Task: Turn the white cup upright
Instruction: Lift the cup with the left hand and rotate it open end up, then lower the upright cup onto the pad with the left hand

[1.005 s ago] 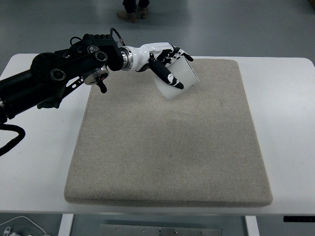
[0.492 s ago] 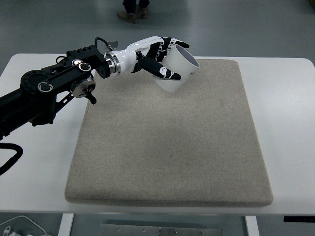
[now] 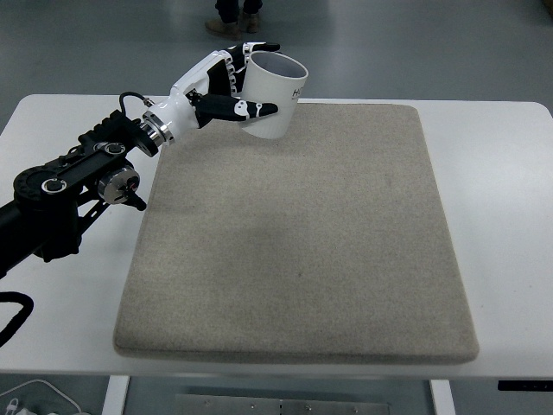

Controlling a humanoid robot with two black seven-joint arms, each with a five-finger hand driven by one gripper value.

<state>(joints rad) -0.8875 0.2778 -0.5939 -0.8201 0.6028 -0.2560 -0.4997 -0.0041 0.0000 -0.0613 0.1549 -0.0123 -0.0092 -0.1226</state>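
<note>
Cup (image 3: 274,93): one white cup, up at about 12 o'clock in the top view, over the far edge of the mat.
Cup tilt: mouth faces up and a bit toward 1 o'clock, so you can look down into the dark inside. Long axis is close to upright but leaning, base toward 7 o'clock, rim toward 1 o'clock.
Cup marking: some dark print on the side near the rim, too small to read.
Left hand (image 3: 226,86): wrapped around the cup from the 9 o'clock side, thumb across the near wall, fingers (image 3: 246,50) curled round the far side. Solid grip, cup looks held off the mat.
Left arm (image 3: 82,177): black, coming in from 8 o'clock across the table.
Mat (image 3: 302,242): one grey mat, lying flat, covers most of the middle.
Table (image 3: 501,190): one white table under the mat.
Person: just a pair of shoes (image 3: 233,24) at 12 o'clock on the floor beyond the table.
</note>
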